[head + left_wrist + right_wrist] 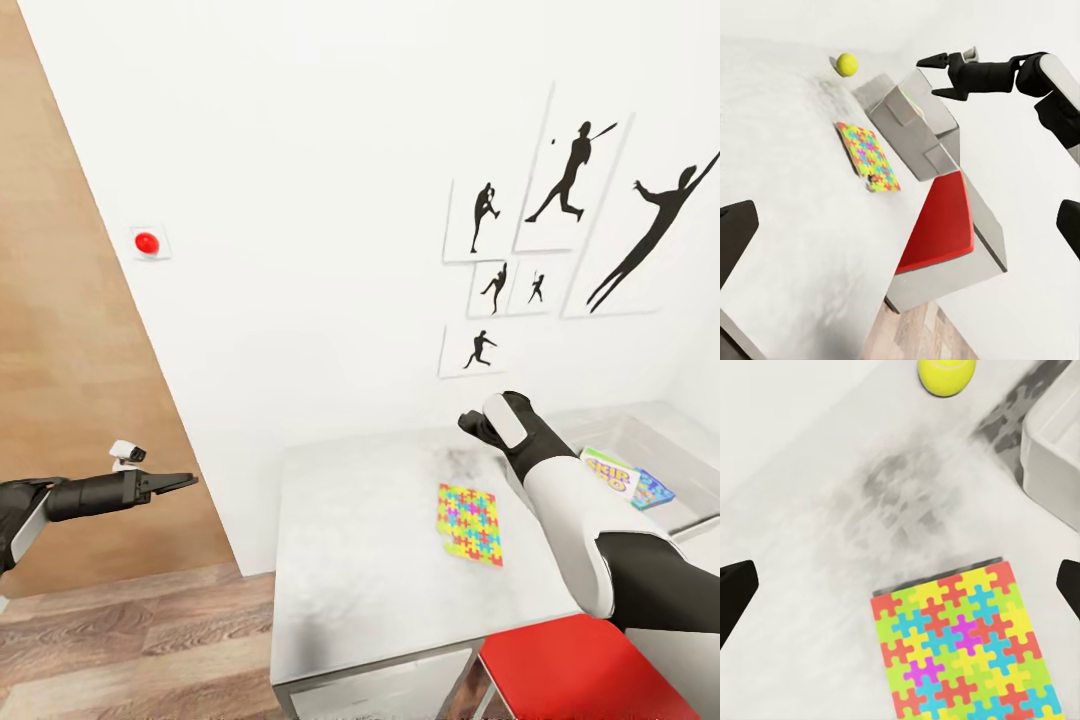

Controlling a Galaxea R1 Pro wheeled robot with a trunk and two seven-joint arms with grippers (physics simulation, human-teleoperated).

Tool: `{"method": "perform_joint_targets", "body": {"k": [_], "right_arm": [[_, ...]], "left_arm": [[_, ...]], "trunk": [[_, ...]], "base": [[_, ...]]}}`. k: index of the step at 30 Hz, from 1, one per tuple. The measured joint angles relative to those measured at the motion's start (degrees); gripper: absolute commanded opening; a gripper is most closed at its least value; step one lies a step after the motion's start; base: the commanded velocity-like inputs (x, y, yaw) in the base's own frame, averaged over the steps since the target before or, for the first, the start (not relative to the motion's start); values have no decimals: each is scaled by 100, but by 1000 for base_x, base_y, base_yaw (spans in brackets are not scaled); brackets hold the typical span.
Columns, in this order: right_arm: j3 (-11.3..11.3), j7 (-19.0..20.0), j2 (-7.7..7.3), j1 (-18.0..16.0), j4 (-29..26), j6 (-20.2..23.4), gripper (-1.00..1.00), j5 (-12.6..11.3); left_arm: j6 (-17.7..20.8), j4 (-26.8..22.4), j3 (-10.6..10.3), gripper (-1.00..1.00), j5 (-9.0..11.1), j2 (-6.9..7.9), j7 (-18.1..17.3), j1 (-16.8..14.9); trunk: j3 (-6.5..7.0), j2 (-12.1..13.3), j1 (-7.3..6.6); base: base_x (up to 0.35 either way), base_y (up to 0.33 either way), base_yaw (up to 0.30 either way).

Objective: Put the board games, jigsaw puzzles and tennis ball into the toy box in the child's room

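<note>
A multicoloured jigsaw puzzle (470, 523) (868, 156) (964, 649) lies flat in the middle of the light-grey table (350, 600). The tennis ball (846, 64) (945, 375) rests beyond it, near the wall. At the table's right end stands the toy box (655, 440) (915, 124) (1054, 450), holding a pale-green board game (608, 468) and a small blue one (655, 490). My right gripper (470, 422) (926, 77) (900, 592) hovers open and empty above the table, over the puzzle's far edge. My left gripper (185, 482) (900, 232) hangs open and empty left of the table, over the floor.
A red seat (580, 670) (941, 221) sits under the table's near right side. White wall behind carries black sports silhouettes (570, 180) and a red button (147, 242). Wood-plank floor (130, 640) lies left of the table, with a wooden panel (70, 330) beyond.
</note>
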Motion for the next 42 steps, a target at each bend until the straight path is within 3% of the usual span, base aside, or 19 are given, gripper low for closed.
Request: {"method": "perform_joint_targets", "body": {"k": [11, 23, 42], "right_arm": [[9, -7, -71, 0, 3, -9, 100, -3], [13, -7, -249, 0, 9, -6, 100, -7], [18, -7, -267, 0, 9, -1, 100, -5]], "left_arm": [[4, 0, -6, 100, 0, 3, 0, 0], [2, 0, -6, 100, 0, 3, 0, -1], [2, 0, -6, 100, 0, 8, 0, 0]], "trunk": [[-103, 0, 0], [-215, 0, 0], [-392, -1, 0]], "base": [[0, 0, 0], [0, 0, 0], [0, 0, 0]]}}
